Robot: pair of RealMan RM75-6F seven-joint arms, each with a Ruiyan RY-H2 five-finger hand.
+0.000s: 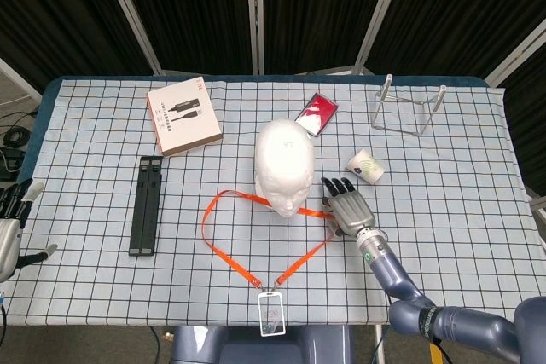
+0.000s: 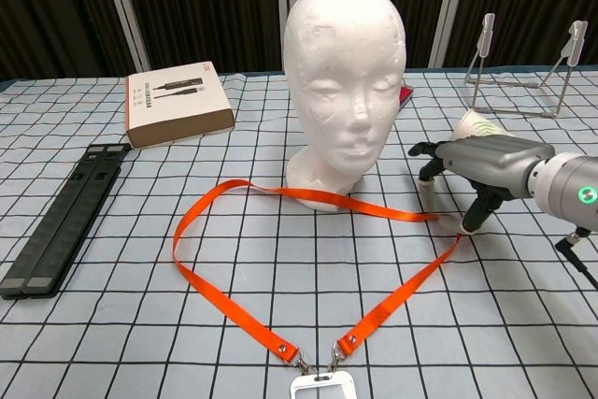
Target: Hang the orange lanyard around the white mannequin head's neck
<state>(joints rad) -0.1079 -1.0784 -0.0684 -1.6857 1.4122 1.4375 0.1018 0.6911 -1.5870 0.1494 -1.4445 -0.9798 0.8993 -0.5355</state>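
The white mannequin head [image 1: 286, 168] [image 2: 346, 91] stands upright mid-table. An orange lanyard [image 1: 223, 249] [image 2: 234, 315] lies flat in a loop in front of its base, its far strap against the neck. A clear badge [image 1: 271, 313] [image 2: 322, 388] sits at the near table edge. My right hand [image 1: 348, 207] [image 2: 478, 162] hovers over the loop's right bend, fingers spread and pointing mostly forward. One fingertip [image 2: 466, 224] touches or nearly touches the strap, and nothing is held. My left hand [image 1: 10, 226] is at the far left edge with its fingers apart, holding nothing.
A brown-sided box [image 1: 183, 115] [image 2: 177, 102] lies at the back left, with a black folded stand [image 1: 147, 204] [image 2: 61, 217] beside it. A red card [image 1: 316, 113], a tipped paper cup [image 1: 364, 166] and a wire rack [image 1: 408, 108] [image 2: 523, 72] are behind my right hand.
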